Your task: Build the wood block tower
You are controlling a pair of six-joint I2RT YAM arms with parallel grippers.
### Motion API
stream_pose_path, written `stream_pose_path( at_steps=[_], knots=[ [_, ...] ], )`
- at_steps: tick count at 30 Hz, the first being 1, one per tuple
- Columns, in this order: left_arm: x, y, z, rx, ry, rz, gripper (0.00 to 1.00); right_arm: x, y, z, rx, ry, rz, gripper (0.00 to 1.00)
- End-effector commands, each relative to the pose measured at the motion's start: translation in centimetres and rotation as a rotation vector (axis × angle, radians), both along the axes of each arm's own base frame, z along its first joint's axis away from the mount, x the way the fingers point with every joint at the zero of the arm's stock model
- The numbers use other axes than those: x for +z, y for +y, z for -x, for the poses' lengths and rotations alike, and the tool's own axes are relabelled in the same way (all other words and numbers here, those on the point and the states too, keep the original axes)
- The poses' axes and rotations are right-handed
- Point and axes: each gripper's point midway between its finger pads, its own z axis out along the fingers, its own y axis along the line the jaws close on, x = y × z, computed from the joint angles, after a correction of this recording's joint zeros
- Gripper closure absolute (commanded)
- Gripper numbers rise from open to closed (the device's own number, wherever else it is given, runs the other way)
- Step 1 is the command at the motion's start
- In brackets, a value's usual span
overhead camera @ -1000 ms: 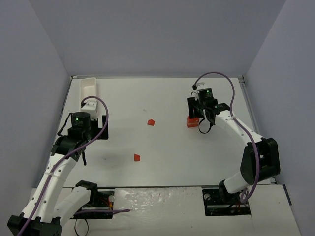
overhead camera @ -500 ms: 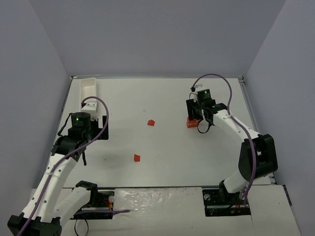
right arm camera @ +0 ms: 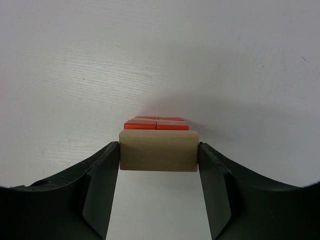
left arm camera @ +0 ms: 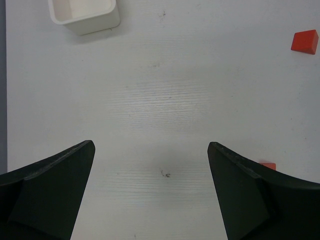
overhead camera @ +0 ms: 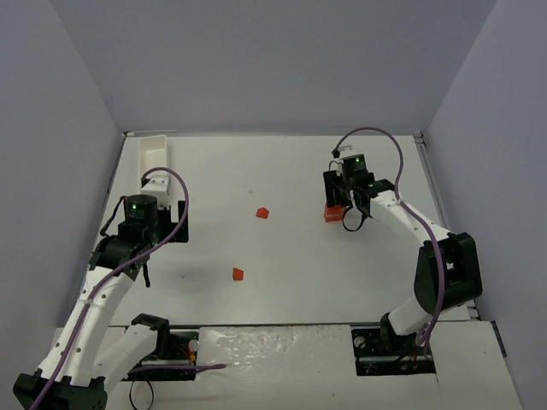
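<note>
Right fingers (right arm camera: 102, 192): clamped on tan block (right arm camera: 158, 150), close by red tower (right arm camera: 156, 123). Left fingers (left arm camera: 50, 195): spread wide, empty, well apart from tower.

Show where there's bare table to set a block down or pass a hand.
Widest bare patch: far middle, between the white rectangular tray and the stack of red wooden blocks. Also free: near right, beside the nearer loose red block. Crowded: around the stack, where the right gripper clamps a tan wooden block.

Two loose red blocks (overhead camera: 262, 213), plus at least two red cubes (right arm camera: 156, 124) side by side. At least two tan blocks (right arm camera: 158, 150), one white tray (overhead camera: 155, 154).
</note>
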Motion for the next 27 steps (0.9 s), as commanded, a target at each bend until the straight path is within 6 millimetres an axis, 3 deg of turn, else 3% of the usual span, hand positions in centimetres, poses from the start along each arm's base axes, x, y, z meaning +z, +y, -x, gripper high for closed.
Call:
stream_pose_path(
  at_steps=[1,27],
  knots=[
    [1.5,-0.2,-1.0,-0.006,-0.064,0.008,0.05,1.4,0.4,-1.0,-0.012,-0.062,-0.039,0.97],
    [1.4,-0.2,-1.0,-0.005,-0.059,0.009,0.05,0.0,0.3,-1.0,-0.034,-0.032,-0.037,0.96]
  ],
)
